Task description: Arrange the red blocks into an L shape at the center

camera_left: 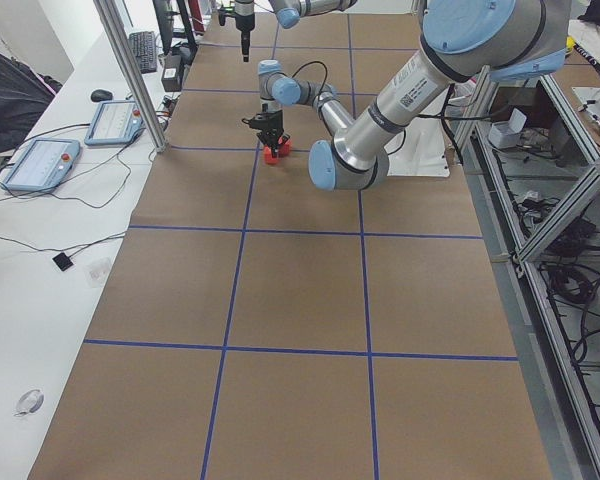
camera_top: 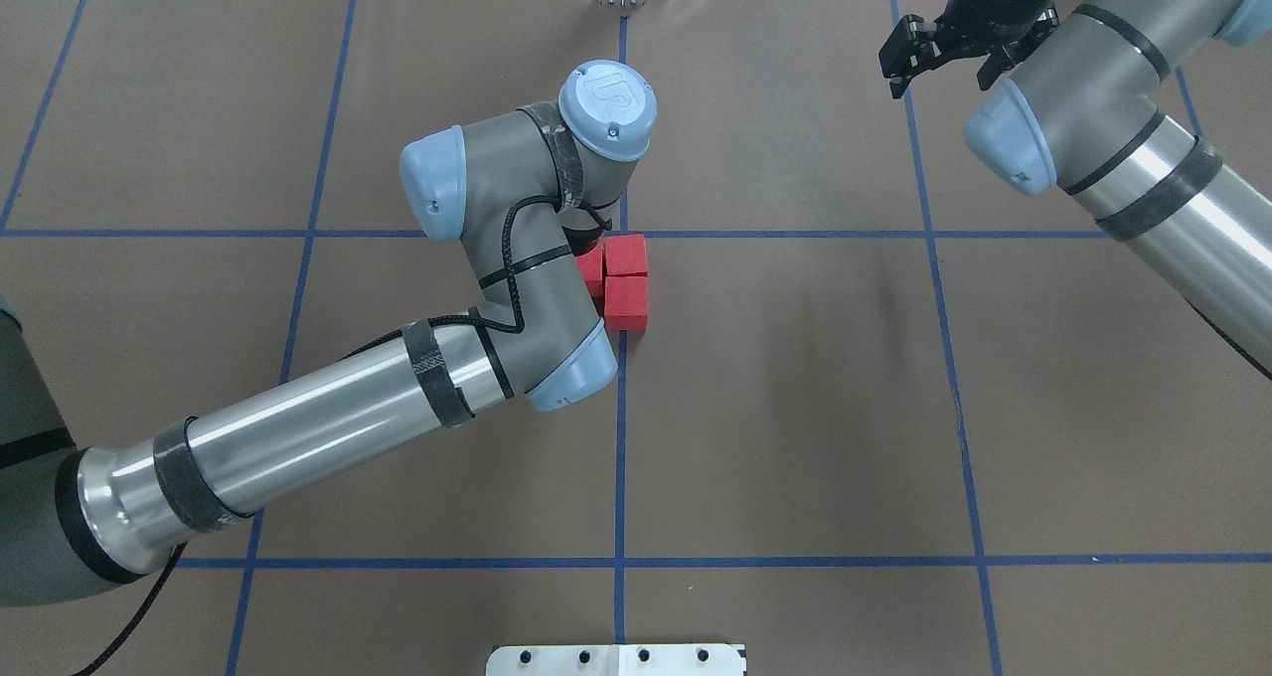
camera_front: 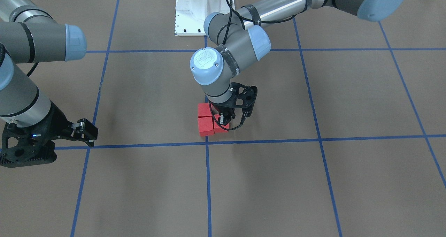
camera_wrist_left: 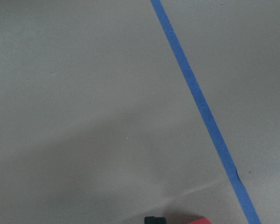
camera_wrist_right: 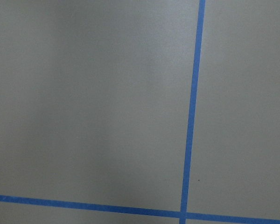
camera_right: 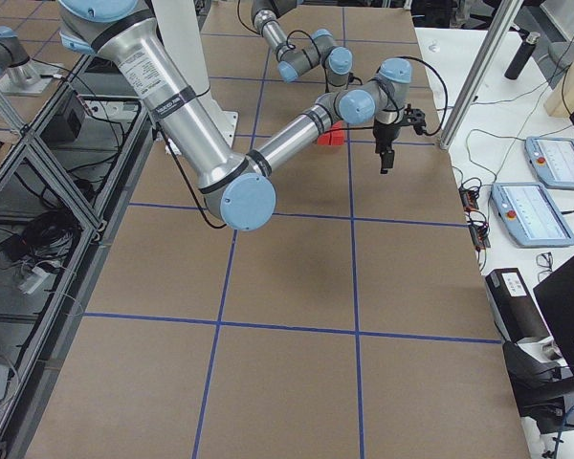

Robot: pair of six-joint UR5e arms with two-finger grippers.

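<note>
Red blocks [camera_front: 205, 125]: three matte cubes are sitting pressed together on the brown surface [camera_front: 278, 181], just on the robot's side of the center [camera_front: 207, 143].
Look of the blocks: they are showing plain, unmarked faces with crisp edges and are all reading as the same size, each much smaller than a grid square.
Arrangement: two are lying in a line over the blue tape line [camera_front: 208, 181] that runs from the center toward the robot. The third block [camera_front: 218, 129] is sitting on the robot's left of the one nearer the center, so an L seems to be forming already.
Left end effector [camera_front: 222, 119]: it is pointing down at the third block with its fingers shut. It is not clenching the cube.
Right end effector [camera_front: 85, 129]: it is hovering well away from the center on the robot's right, released and carrying nothing.
Step in hand: I am judging this to be the seating of the last cube.
Doing it well: the arm should be keeping that cube flush against its neighbour, opening fully before moving, then lifting straight up so neither finger is dragging a cube off the center.
Risk: any sideways pull here is likely to skew the corner.
</note>
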